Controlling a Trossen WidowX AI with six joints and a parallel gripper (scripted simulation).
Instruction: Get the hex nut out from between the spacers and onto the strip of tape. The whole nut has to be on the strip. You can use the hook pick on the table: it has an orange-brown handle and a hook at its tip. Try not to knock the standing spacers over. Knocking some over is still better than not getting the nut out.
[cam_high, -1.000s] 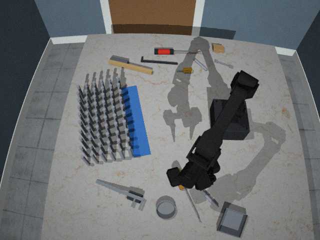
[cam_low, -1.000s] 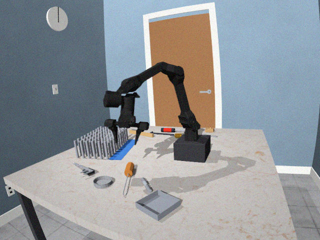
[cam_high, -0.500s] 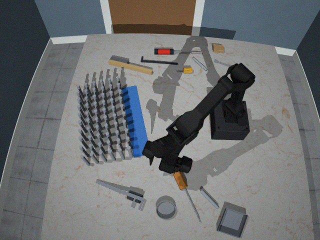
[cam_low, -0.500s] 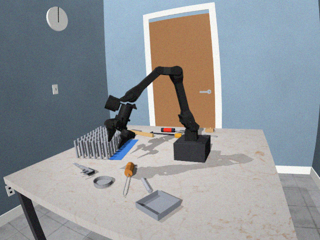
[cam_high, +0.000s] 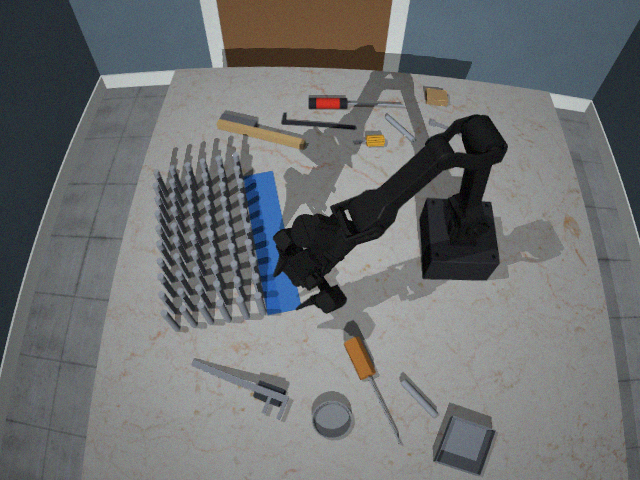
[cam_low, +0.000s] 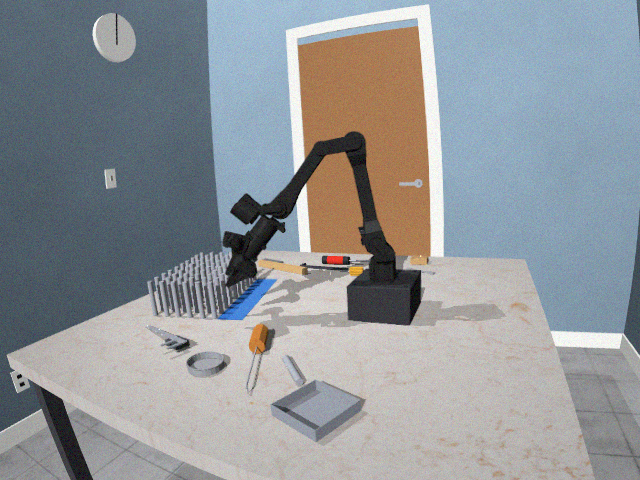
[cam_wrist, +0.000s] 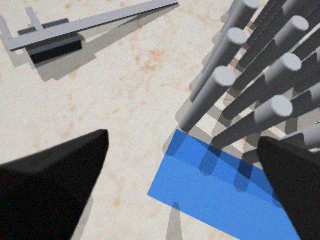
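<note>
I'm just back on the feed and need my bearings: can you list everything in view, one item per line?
Spacers: many, grey, standing in a grid at table left.
Tape strip: one, blue, along the grid's right side.
Hook pick: one, orange-brown handle, lying free near the front.
Caliper: one, grey, front left.
Ring dish: one, grey, front centre.
Tray: one, grey, front right.
Loose rods: two seen, grey, one front, one rear.
Brush: one, wooden handle, rear.
Red-handled screwdriver: one, rear.
Hex key: one, black, rear.
Hex nut: not visible.
Arm base: black, right of centre.
Gripper: open, empty, over the strip's near end.
</note>
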